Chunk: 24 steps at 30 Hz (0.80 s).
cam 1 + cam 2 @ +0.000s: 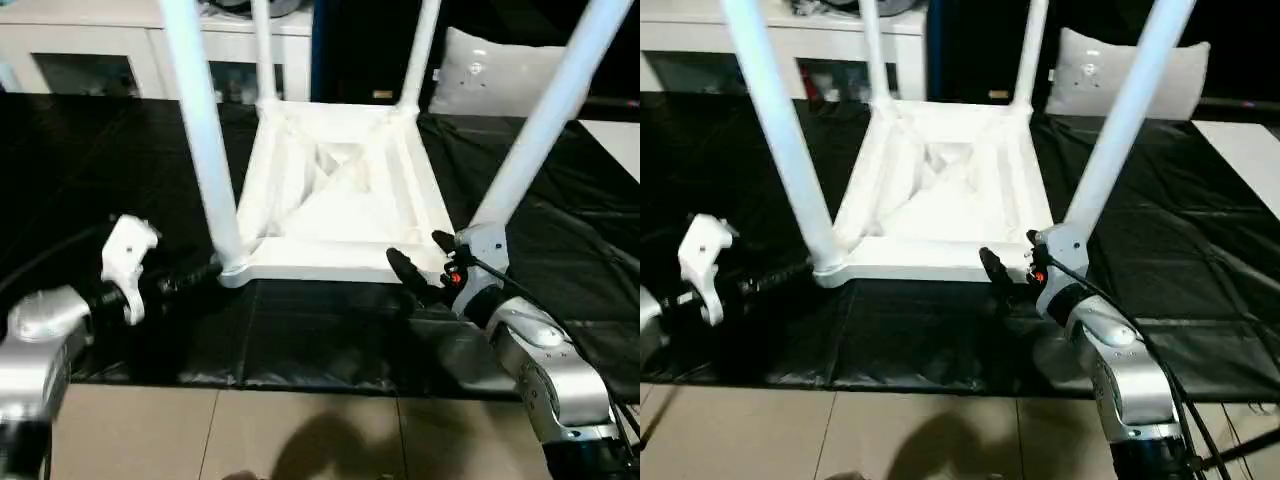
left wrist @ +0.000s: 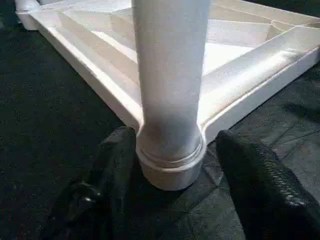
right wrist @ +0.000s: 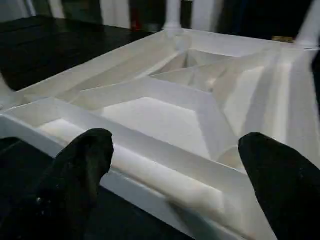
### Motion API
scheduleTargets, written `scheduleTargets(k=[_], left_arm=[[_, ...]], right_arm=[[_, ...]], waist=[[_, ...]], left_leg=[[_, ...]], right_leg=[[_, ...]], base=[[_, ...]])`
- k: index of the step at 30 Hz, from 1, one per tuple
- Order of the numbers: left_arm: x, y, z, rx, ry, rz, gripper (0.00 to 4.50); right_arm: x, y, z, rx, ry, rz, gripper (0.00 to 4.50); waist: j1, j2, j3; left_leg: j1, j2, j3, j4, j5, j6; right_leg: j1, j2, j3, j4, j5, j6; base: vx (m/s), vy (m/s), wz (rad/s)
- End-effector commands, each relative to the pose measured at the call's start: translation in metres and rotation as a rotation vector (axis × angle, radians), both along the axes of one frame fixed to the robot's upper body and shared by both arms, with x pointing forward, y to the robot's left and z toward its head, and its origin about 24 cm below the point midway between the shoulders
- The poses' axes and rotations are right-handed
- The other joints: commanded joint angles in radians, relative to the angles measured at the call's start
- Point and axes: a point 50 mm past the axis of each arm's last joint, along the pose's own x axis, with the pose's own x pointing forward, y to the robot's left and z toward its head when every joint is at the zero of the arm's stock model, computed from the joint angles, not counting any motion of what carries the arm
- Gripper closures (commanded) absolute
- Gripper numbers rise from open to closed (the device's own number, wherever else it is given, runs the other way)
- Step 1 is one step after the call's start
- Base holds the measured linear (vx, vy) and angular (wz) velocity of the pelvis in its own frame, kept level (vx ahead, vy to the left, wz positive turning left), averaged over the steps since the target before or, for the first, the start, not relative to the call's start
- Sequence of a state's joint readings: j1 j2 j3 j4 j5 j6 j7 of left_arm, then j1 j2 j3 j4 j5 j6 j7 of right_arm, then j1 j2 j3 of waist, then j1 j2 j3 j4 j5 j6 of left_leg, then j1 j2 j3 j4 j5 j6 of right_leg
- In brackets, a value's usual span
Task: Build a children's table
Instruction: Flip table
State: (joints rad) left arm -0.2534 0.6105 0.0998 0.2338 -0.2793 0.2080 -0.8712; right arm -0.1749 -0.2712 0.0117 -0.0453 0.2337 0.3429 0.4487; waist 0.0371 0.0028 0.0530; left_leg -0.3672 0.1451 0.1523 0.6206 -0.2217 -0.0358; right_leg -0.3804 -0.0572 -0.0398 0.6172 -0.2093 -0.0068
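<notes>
L gripper (image 2: 172,165): jaws spread, one black finger (image 2: 112,175) each side of the round corner socket (image 2: 171,165) at the near-left corner of the children's table top (image 1: 335,200); socket and the base of the near-left leg (image 1: 205,140) sit in the gap. Left wrist view has one finger close against the socket wall, maybe touching, can't tell; the other stands apart from it. Nothing pinched. R gripper (image 1: 420,262): jaws wide apart, at the near-right corner of the top, holding nothing; right wrist view shows both fingertips (image 3: 82,160) reaching over the near rim of the top, ribs beyond. Near-right leg (image 1: 545,110) rises just beside the R wrist. Top lies upside down, ribbed underside up, on the black-covered table (image 1: 90,180), about mid-width and towards the far edge. All four legs stand in their corner sockets, pointing up and splaying out; far-left leg (image 1: 262,50) and far-right leg (image 1: 418,55) at the far corners. Around: white cabinet w/ glass doors (image 1: 90,60) past the table's far-left edge; a grey-white cushion (image 1: 495,70) past the far-right; tan floor (image 1: 200,435) along the near edge. Obstructions: near-left leg crosses the head views in front of the cabinet; R forearm covers part of the table's near-right area. Views compared: head views give all four legs and both silver forearms; left wrist view gives the socket collar seam close up; right wrist view gives the diagonal ribs and the far sockets.
</notes>
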Motion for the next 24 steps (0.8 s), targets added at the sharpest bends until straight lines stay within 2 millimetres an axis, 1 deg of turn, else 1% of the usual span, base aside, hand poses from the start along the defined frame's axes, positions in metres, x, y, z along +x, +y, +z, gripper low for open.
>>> scheduleTargets(k=[1,2,3,5,6,7,8,9,10,11,12,13,14,15,17,18,22,23,24], left_arm=[[0.003,-0.002,0.001,0.012,-0.003,-0.031,1.20],[0.006,-0.002,0.001,0.008,-0.006,-0.037,1.20],[0.010,-0.003,0.002,0.003,-0.014,-0.038,1.03],[0.013,-0.005,0.003,-0.008,-0.024,-0.036,0.86],[0.018,-0.009,0.003,-0.032,-0.034,-0.027,0.75],[0.022,-0.014,0.002,-0.056,-0.041,-0.025,0.75],[0.024,-0.016,0.002,-0.065,-0.043,-0.027,0.63],[0.025,-0.018,0.001,-0.073,-0.047,-0.031,0.50],[0.028,-0.024,-0.001,-0.092,-0.063,-0.038,0.41],[0.028,-0.024,-0.001,-0.092,-0.063,-0.038,0.41],[0.030,-0.028,-0.002,-0.103,-0.063,-0.042,0.41],[0.032,-0.032,-0.006,-0.102,-0.056,-0.035,0.67],[0.034,-0.033,-0.007,-0.101,-0.055,-0.020,0.67],[0.036,-0.035,-0.009,-0.098,-0.055,0.010,0.72],[0.038,-0.040,-0.010,-0.115,-0.070,0.024,0.79],[0.037,-0.042,-0.010,-0.122,-0.072,0.020,1.09],[0.037,-0.047,-0.013,-0.125,-0.092,0.046,1.27],[0.038,-0.047,-0.013,-0.130,-0.102,0.057,1.27],[0.038,-0.047,-0.013,-0.130,-0.102,0.057,1.44]], right_arm=[[-0.002,0.002,0.005,-0.002,-0.022,0.026,0.00],[-0.002,0.003,0.005,0.000,-0.020,0.033,0.00],[-0.003,0.005,0.004,0.004,-0.010,0.046,0.00],[-0.004,0.007,0.003,0.002,0.000,0.055,0.00],[-0.004,0.009,0.003,0.002,0.007,0.061,0.00],[-0.004,0.011,0.002,0.004,0.010,0.061,0.00],[-0.004,0.011,0.002,0.004,0.011,0.061,0.00],[-0.004,0.012,0.001,0.004,0.012,0.061,0.00],[-0.004,0.015,0.001,0.004,0.014,0.064,0.00],[-0.004,0.015,0.001,0.004,0.014,0.064,0.00],[-0.004,0.016,0.000,0.002,0.015,0.065,0.00],[-0.004,0.018,0.000,0.000,0.016,0.069,0.00],[-0.005,0.018,0.000,-0.001,0.017,0.068,0.00],[-0.005,0.019,0.000,-0.004,0.020,0.068,0.00],[-0.005,0.019,-0.001,-0.007,0.020,0.066,0.00],[-0.006,0.019,-0.001,-0.006,0.021,0.064,0.00],[-0.007,0.022,-0.002,-0.006,0.023,0.067,0.00],[-0.007,0.023,-0.002,-0.010,0.022,0.070,0.00],[-0.007,0.023,-0.002,-0.010,0.022,0.070,0.00]], waist=[[0.002,0.016,-0.054],[0.003,0.016,-0.056],[0.002,0.017,-0.056],[0.004,0.016,-0.057],[0.004,0.015,-0.057],[0.005,0.014,-0.058],[0.006,0.013,-0.057],[0.007,0.011,-0.058],[0.007,0.011,-0.058],[0.007,0.010,-0.058],[0.006,0.012,-0.058],[0.005,0.011,-0.059],[0.005,0.011,-0.059],[0.004,0.015,-0.058],[0.003,0.013,-0.059],[0.004,0.013,-0.058],[0.003,0.012,-0.058],[0.002,0.002,-0.059],[0.004,0.008,-0.058]], left_leg=[[0.017,0.076,-0.024,-0.098,-0.174,-0.010],[0.018,0.078,-0.024,-0.097,-0.166,-0.010],[0.018,0.076,-0.022,-0.096,-0.152,-0.007],[0.018,0.078,-0.022,-0.094,-0.146,-0.004],[0.016,0.079,-0.022,-0.095,-0.142,-0.002],[0.017,0.079,-0.021,-0.094,-0.141,-0.003],[0.017,0.077,-0.019,-0.093,-0.139,0.000],[0.014,0.079,-0.020,-0.092,-0.133,-0.001],[0.015,0.079,-0.020,-0.093,-0.131,0.001],[0.014,0.079,-0.020,-0.092,-0.131,0.003],[0.014,0.080,-0.021,-0.093,-0.134,0.001],[0.014,0.080,-0.020,-0.092,-0.130,0.001],[0.014,0.080,-0.020,-0.092,-0.130,0.001],[0.014,0.081,-0.021,-0.092,-0.135,0.001],[0.013,0.082,-0.021,-0.092,-0.134,0.003],[0.014,0.083,-0.022,-0.092,-0.139,0.003],[0.013,0.082,-0.021,-0.091,-0.135,0.007],[0.013,0.083,-0.020,-0.091,-0.133,0.010],[0.013,0.083,-0.021,-0.092,-0.131,0.012]], right_leg=[[0.036,-0.088,0.052,-0.057,-0.053,-0.242],[0.036,-0.089,0.051,-0.055,-0.034,-0.247],[0.036,-0.088,0.051,-0.054,-0.012,-0.251],[0.038,-0.091,0.051,-0.052,0.002,-0.256],[0.040,-0.092,0.051,-0.052,0.002,-0.260],[0.039,-0.093,0.051,-0.053,0.001,-0.263],[0.039,-0.093,0.052,-0.055,-0.005,-0.267],[0.042,-0.096,0.052,-0.053,-0.002,-0.267],[0.041,-0.096,0.052,-0.053,-0.001,-0.267],[0.042,-0.095,0.052,-0.053,-0.002,-0.266],[0.043,-0.096,0.052,-0.054,-0.005,-0.265],[0.042,-0.095,0.052,-0.053,0.002,-0.265],[0.042,-0.095,0.052,-0.053,0.002,-0.265],[0.043,-0.096,0.052,-0.054,0.003,-0.265],[0.044,-0.096,0.052,-0.054,0.006,-0.267],[0.044,-0.097,0.052,-0.055,0.001,-0.267],[0.044,-0.096,0.052,-0.055,0.007,-0.268],[0.045,-0.095,0.052,-0.056,0.005,-0.267],[0.044,-0.097,0.052,-0.056,-0.006,-0.267]], base=[[0.000,0.000,0.00],[0.000,0.000,0.00],[0.000,0.000,0.00],[0.000,0.000,0.00],[0.000,0.000,0.00],[0.000,0.000,0.00],[0.000,0.000,0.00],[0.000,0.000,0.00],[0.000,0.000,0.00],[0.000,0.000,0.00],[0.000,0.000,0.00],[0.000,0.000,0.00],[0.000,0.000,0.00],[0.000,0.000,0.00],[0.000,0.000,0.00],[0.000,0.000,0.00],[0.000,0.000,0.00],[0.000,0.000,0.00],[0.000,0.000,0.00]])
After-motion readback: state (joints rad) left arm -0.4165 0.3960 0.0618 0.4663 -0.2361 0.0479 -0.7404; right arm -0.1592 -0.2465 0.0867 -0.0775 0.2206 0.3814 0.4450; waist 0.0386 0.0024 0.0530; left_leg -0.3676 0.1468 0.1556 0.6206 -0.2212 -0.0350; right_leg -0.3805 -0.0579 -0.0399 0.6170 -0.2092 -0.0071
